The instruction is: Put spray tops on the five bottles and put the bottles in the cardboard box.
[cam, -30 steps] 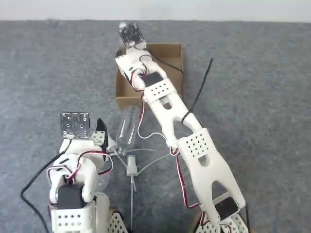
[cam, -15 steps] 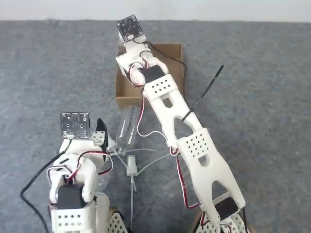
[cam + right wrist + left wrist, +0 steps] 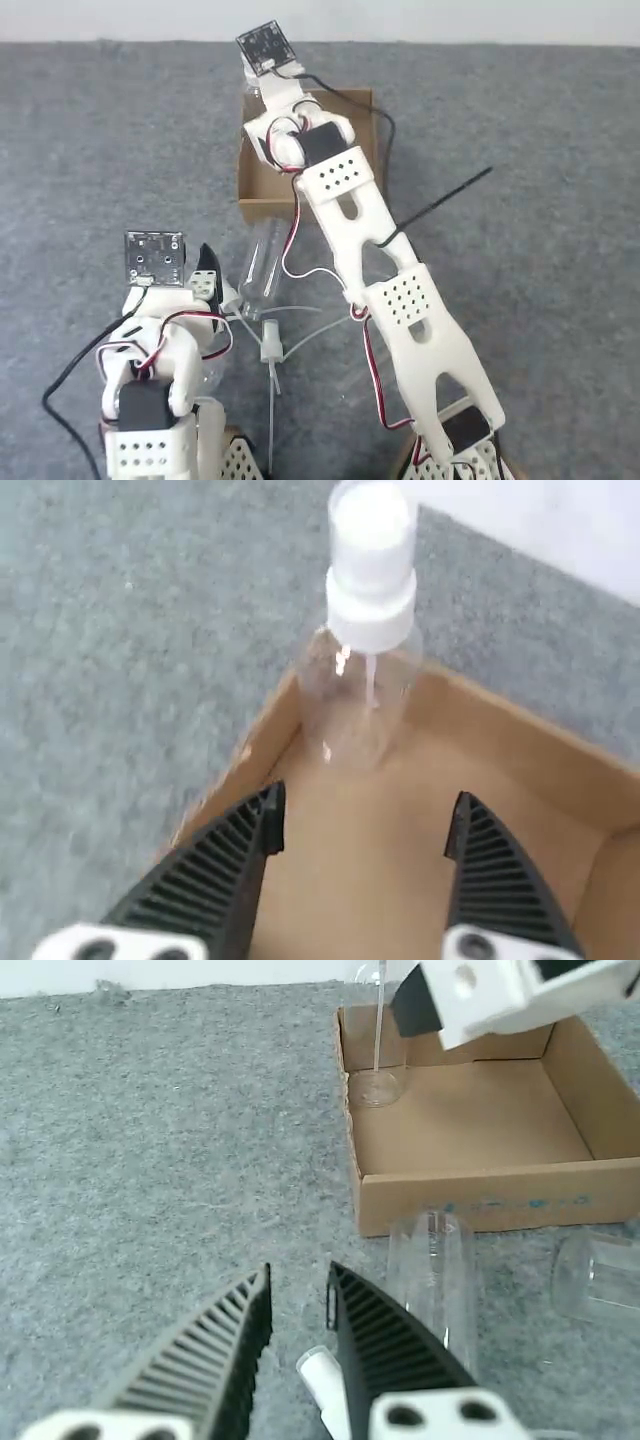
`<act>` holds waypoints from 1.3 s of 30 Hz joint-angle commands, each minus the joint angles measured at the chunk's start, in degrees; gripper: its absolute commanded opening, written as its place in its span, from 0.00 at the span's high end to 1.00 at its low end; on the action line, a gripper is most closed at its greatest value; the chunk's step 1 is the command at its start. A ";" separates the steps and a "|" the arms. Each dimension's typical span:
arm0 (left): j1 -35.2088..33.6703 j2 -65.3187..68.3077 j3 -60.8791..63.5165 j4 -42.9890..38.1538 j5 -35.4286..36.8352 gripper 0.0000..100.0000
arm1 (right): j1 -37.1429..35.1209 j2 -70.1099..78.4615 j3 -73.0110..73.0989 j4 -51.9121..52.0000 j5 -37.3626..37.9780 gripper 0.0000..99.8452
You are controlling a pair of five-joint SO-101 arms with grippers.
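Note:
A clear bottle [image 3: 362, 695] with a white spray top stands upright in a far corner of the cardboard box [image 3: 520, 770]. My right gripper [image 3: 365, 830] hovers open just in front of it, with nothing between its fingers. In the left wrist view the same bottle [image 3: 378, 1065] stands inside the box [image 3: 470, 1200]. My left gripper [image 3: 300, 1305] is open a little, low over the carpet, with a white spray top [image 3: 320, 1375] lying just below its fingers. In the high view the left gripper [image 3: 206, 272] sits beside two topless bottles [image 3: 262, 268] lying in front of the box [image 3: 262, 208].
A loose spray top [image 3: 271, 342] with its thin tube lies on the grey carpet between the two arm bases. Another clear bottle [image 3: 595, 1275] lies on its side near the box's front wall. The right arm [image 3: 400, 300] stretches diagonally over the lying bottles.
The right arm's wrist has shifted toward the far side of the box and its loose black cable has swung outward. The left arm has not moved.

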 commanded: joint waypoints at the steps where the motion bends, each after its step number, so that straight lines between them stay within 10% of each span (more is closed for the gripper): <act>1: -0.26 -0.79 -0.92 -0.97 0.62 0.91 | 1.10 -2.51 -5.54 7.25 0.26 0.76; 27: -0.26 -0.79 -0.40 -1.05 0.62 0.91 | 0.13 -10.95 -6.77 29.67 4.57 0.76; 39: -0.26 -0.79 -0.22 -1.05 0.62 0.91 | -2.07 -33.54 23.38 29.49 6.77 0.76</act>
